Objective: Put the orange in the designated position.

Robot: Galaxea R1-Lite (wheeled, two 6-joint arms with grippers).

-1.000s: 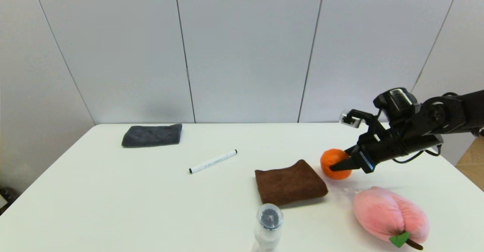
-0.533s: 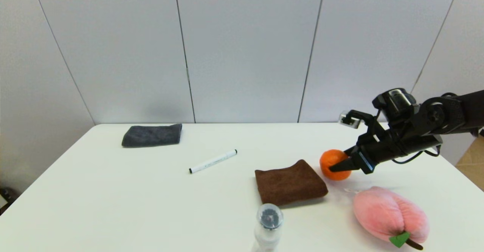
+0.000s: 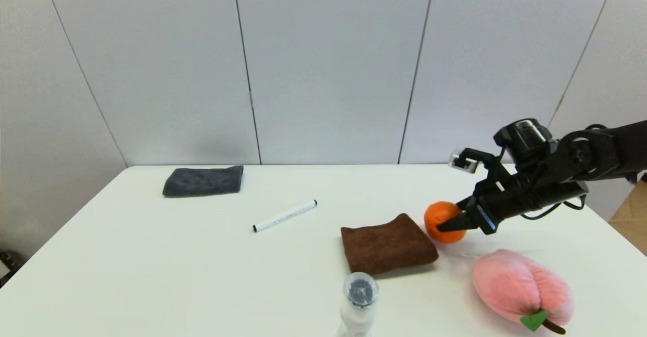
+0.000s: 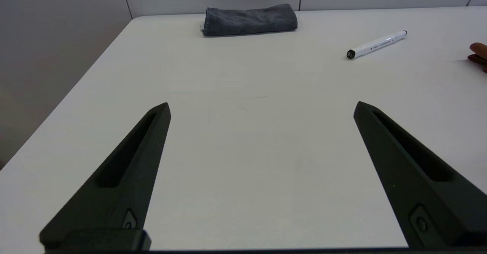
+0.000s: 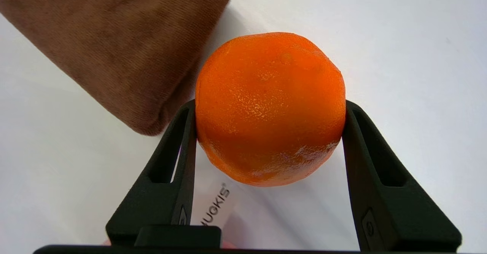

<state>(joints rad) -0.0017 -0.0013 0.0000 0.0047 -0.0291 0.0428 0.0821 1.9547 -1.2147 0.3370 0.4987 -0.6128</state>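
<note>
A: Where's the orange (image 5: 269,107)?
B: Clamped in the right gripper (image 5: 268,111), just beside the brown cloth (image 3: 387,243).
A: Advice?
B: Lift clear of the cloth before carrying (left gripper (image 4: 261,107) idles, fingers apart).

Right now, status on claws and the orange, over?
Right claw shut on orange, just off table. Left claw open, idle. Brown cloth close alongside.

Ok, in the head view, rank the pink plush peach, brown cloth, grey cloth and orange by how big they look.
1. Pink plush peach and brown cloth: look about alike, and both lie nearer the camera, so unranked.
2. Grey cloth, farther back, so likely understated.
3. Orange, smallest, held in the right hand.
</note>
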